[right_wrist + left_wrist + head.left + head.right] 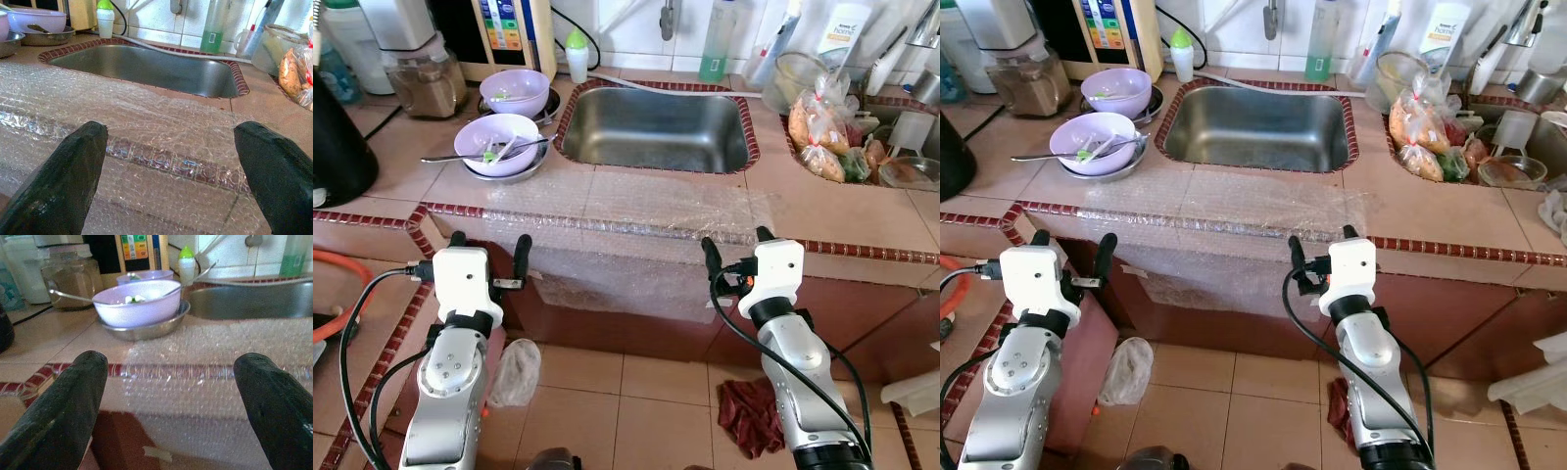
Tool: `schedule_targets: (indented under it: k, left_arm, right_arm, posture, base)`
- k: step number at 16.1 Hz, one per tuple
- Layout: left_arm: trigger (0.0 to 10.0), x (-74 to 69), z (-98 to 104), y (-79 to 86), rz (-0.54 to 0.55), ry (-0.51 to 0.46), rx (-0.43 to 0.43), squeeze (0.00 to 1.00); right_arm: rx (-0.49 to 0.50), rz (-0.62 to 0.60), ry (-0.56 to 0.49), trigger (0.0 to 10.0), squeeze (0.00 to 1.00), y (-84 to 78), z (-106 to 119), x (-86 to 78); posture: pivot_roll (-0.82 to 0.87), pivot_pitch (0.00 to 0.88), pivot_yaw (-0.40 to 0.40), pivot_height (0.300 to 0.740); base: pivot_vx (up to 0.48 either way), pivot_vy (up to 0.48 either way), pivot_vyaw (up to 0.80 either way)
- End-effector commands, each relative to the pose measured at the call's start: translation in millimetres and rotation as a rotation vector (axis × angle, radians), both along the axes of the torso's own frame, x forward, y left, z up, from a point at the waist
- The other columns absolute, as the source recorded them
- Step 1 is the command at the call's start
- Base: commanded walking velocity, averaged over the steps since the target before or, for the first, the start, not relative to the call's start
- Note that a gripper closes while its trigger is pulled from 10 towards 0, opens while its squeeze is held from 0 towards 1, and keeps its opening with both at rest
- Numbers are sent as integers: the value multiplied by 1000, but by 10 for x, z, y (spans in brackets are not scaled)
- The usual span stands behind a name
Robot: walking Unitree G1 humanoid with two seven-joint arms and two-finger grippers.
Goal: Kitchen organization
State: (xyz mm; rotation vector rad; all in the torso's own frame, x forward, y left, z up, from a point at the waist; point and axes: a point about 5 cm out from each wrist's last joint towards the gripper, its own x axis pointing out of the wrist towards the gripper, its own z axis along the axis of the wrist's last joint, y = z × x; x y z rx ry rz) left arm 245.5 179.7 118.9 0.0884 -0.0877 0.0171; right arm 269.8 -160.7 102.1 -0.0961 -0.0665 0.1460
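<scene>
bubble wrap [626,220] draped lengthwise over tabletop [842,211] edge, just ahead of left gripper [490,249] and right gripper [736,245], both spread, equally near.

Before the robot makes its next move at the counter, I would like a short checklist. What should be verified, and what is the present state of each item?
1. Left gripper open and holding nothing: ok, its fingers stand apart in the left wrist view.
2. Right gripper open and holding nothing: ok.
3. Both grippers short of the bubble wrap draped over the counter edge: ok, no contact seen.
4. Sink free of dishes: ok, the basin looks bare.
5. Near purple bowl stable: ok, it sits in a metal dish, with a spoon across it.
6. Bubble wrap held in place: cannot tell, a small piece of tape shows at its lower edge.
</scene>
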Motion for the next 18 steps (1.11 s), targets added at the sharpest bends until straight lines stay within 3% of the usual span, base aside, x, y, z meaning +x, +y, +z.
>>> schedule_targets:
  k: [1,6,10,18]
  left_arm:
    - [10000,40,166,-40,-22,-65,3,0]
    - [10000,77,336,-61,-23,-124,-14,0]
    - [10000,94,340,-83,-34,-124,-15,0]
    - [10000,91,346,-112,-50,-119,-24,0]
  right_arm:
    - [1,10,-52,10000,0,17,105,14]
    - [-53,55,-150,10000,0,72,310,64]
    - [-56,56,-148,10000,0,70,299,68]
    - [-49,52,-131,10000,0,52,253,54]
  posture:
    - [-7,0,-1,740]
    - [-9,0,3,740]
    - [-12,0,5,740]
    - [-13,0,7,740]
  base:
    - [0,0,0]
    - [0,0,0]
    - [0,0,695]
    - [232,0,0]
